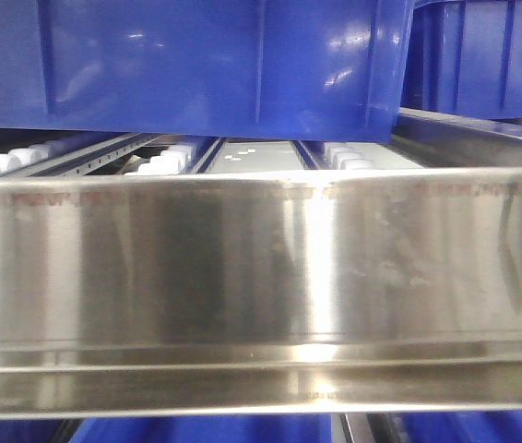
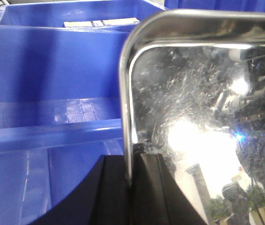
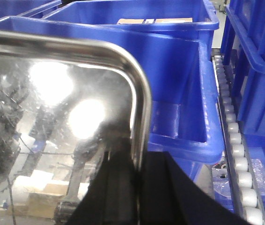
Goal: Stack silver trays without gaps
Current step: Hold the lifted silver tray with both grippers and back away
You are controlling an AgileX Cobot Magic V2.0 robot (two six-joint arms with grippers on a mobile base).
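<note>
The left gripper is closed on the silver tray. Its two black fingers stand one on each side of the tray's left rim. That rim rises straight from between them to a rounded corner, then turns right along the top of the view.

The right gripper is clamped the same way on the opposite rim, with a black finger on each side. This rim climbs to its own rounded corner before bending left. The tray is thus held by its two side edges, its mirror face turned to both wrist cameras and full of reflected lights. Whether its lower edge rests on anything cannot be told.

Just outside the left rim stands the left-side bin, deep and blue. Its near lip passes behind the tray's edge and its hollow lies open beyond. A white label shows in a further bin behind it.

Outside the right rim is the right-side bin, its thick lip close to the gripper and its inside open. Further right, a roller track of white wheels runs away from the camera. Stacked blue bins stand along the track's far side, leaving only a narrow lane.

In the front view the side of the silver tray spans the whole width. An upper blue bin hangs close above it, and a thin gap between them shows white rollers.
</note>
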